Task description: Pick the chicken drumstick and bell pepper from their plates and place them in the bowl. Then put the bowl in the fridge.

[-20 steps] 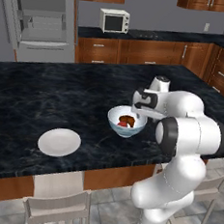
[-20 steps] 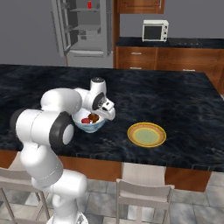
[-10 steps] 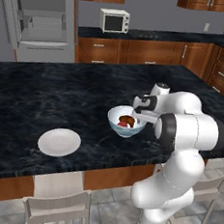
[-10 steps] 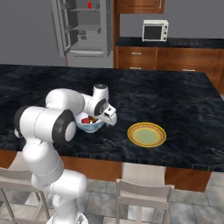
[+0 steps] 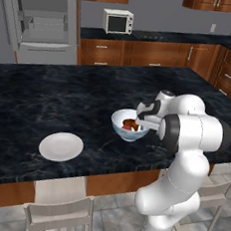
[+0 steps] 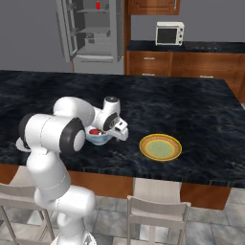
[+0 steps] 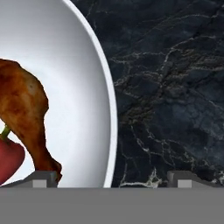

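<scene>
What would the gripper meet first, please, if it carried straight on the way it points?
Probably the bowl's rim: the open gripper straddles it, one finger over the inside, one over the counter.

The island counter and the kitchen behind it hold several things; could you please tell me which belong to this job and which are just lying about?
Part of the job:
chicken drumstick
bell pepper
bowl
white plate
yellow plate
fridge

Just lying about:
microwave
red bottle
chairs
</scene>
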Robot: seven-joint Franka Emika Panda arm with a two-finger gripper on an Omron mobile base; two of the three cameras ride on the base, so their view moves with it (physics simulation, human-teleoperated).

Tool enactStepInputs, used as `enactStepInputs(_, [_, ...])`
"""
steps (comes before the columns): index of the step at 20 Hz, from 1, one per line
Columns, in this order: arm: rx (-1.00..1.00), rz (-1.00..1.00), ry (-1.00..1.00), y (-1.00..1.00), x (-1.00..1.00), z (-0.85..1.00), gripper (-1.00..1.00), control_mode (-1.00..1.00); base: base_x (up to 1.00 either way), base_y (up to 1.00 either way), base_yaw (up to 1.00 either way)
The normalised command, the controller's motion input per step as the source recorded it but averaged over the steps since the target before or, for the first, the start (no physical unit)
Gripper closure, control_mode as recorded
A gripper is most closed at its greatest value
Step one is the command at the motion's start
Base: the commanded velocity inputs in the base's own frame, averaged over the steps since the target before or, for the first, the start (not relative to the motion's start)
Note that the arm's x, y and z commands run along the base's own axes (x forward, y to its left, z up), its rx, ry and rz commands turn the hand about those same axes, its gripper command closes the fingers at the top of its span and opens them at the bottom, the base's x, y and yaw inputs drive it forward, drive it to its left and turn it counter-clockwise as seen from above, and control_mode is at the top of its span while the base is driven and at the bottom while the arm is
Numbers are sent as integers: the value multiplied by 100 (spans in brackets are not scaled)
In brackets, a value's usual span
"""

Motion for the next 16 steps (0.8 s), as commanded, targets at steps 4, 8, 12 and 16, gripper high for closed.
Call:
enactStepInputs(4, [3, 0, 0, 3, 12, -10, -100, -100, 0, 0, 0])
enactStepInputs(8, [0, 0, 0, 16, 2, -15, 100, -100, 0, 0, 0])
enactStepInputs(12, [0, 0, -2, 19, -16, -9, 100, -100, 0, 0, 0])
enactStepInputs(16, [0, 0, 0, 15, -22, -3, 100, -100, 0, 0, 0])
